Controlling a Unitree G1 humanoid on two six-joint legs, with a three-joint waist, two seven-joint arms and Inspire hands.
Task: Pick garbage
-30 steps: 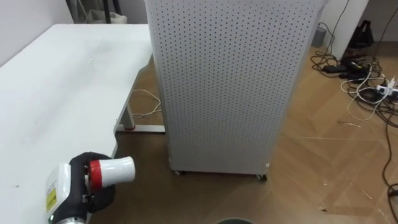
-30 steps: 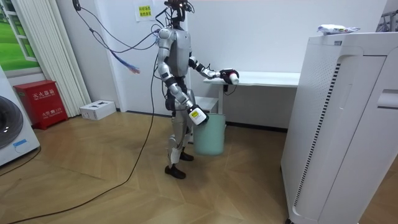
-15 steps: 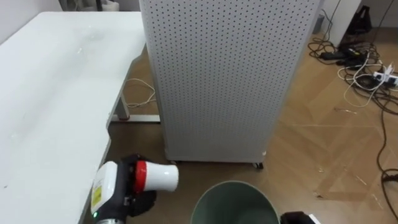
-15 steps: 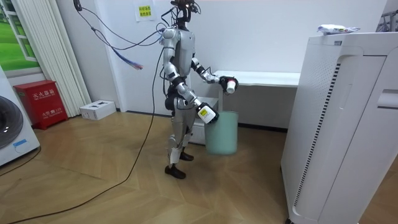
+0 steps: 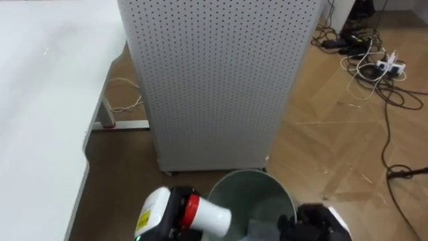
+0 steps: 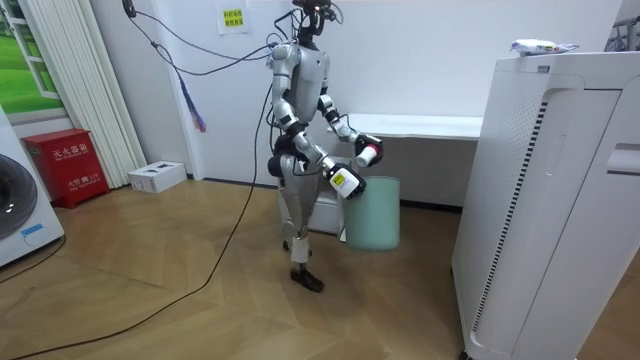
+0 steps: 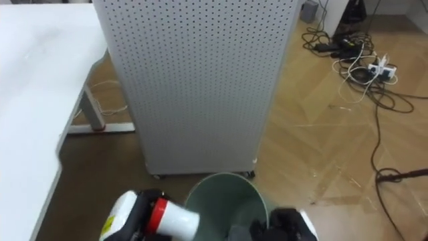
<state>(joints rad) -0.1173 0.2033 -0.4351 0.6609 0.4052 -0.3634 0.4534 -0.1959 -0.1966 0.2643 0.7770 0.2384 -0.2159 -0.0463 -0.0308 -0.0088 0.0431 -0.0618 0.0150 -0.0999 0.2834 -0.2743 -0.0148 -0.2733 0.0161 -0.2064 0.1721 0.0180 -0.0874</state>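
Left hand (image 5: 171,214): lower centre of the left eye view, fingers wrapped round bottle.
Bottle (image 5: 211,217): white with a red band, lying level, its free end over the bin's left rim.
Bin (image 5: 251,191): grey-green, open, bottom centre, just below the cabinet.
Right hand (image 5: 317,225): bottom right, at the bin's rim; I cannot tell its grip.
Cabinet (image 5: 214,80): white, perforated, upper centre.
Table (image 5: 40,107): white, left side.
Cables (image 5: 371,57): upper right, on the wood floor.
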